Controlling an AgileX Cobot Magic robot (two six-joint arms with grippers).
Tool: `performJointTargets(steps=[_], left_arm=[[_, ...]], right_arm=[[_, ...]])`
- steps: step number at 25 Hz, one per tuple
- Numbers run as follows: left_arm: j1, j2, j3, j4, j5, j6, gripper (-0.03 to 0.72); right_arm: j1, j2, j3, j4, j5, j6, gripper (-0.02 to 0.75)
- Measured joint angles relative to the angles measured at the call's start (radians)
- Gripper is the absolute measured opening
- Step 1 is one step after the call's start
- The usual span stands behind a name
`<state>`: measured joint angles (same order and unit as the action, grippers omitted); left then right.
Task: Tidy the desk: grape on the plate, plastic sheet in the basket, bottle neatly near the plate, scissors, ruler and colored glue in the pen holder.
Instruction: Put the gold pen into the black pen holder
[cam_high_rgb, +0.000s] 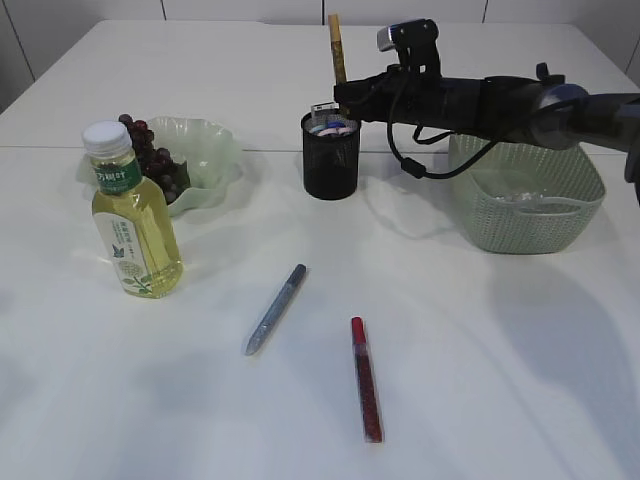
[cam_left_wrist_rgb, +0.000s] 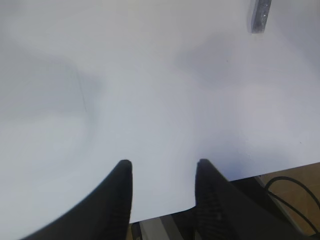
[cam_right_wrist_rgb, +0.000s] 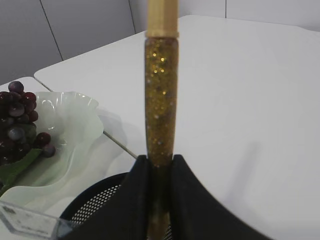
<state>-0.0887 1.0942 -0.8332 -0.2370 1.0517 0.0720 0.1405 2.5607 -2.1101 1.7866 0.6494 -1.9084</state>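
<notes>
Exterior view: the right claw (cam_high_rgb: 345, 95), reaching in from the right edge, pinches a gold glitter glue tube (cam_high_rgb: 337, 48) held upright, long axis vertical, cap end up, directly above the black mesh pen holder (cam_high_rgb: 330, 160) at upper centre. The holder already contains items, too small to identify. On the white desk (cam_high_rgb: 480, 370), a silver glue tube (cam_high_rgb: 275, 309) lies diagonally at lower centre, one end toward the upper right, the other toward the lower left. A red glue tube (cam_high_rgb: 366, 379) lies just right of it, long axis nearly vertical in the frame. The bottle (cam_high_rgb: 132, 213) stands upright at left, white cap up, in front of the pale green plate (cam_high_rgb: 215, 150), which carries the grapes (cam_high_rgb: 152, 158). The green basket (cam_high_rgb: 525, 195) sits at right, behind the arm. The desk is two white tops butted together; pale wall panels behind.

Left wrist view: the left claw (cam_left_wrist_rgb: 162, 187) stands spread, holding nothing, over bare desk near its edge. The silver tube's end shows at upper right. Brown floor and a cable show at lower right.

Right wrist view: the black fingers (cam_right_wrist_rgb: 135, 200) are pressed against the gold tube's lower end, above the holder's rim. Plate and grapes lie at left.
</notes>
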Motion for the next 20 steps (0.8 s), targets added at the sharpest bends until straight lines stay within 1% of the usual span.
performJointTargets(steps=[6,13,15,18,20], left_arm=[[0.0,0.0,0.0,0.002,0.0,0.0,0.308],[0.0,0.0,0.0,0.004,-0.001,0.0,0.308],[0.0,0.0,0.0,0.004,-0.001,0.0,0.308],[0.0,0.0,0.0,0.004,-0.001,0.0,0.308],[0.0,0.0,0.0,0.004,-0.001,0.0,0.308]], right_arm=[[0.0,0.0,0.0,0.0,0.023,0.015,0.108],[0.0,0.0,0.0,0.0,0.025,0.019,0.141],[0.0,0.0,0.0,0.0,0.025,0.019,0.177],[0.0,0.0,0.0,0.0,0.025,0.019,0.279],[0.0,0.0,0.0,0.0,0.025,0.019,0.318]])
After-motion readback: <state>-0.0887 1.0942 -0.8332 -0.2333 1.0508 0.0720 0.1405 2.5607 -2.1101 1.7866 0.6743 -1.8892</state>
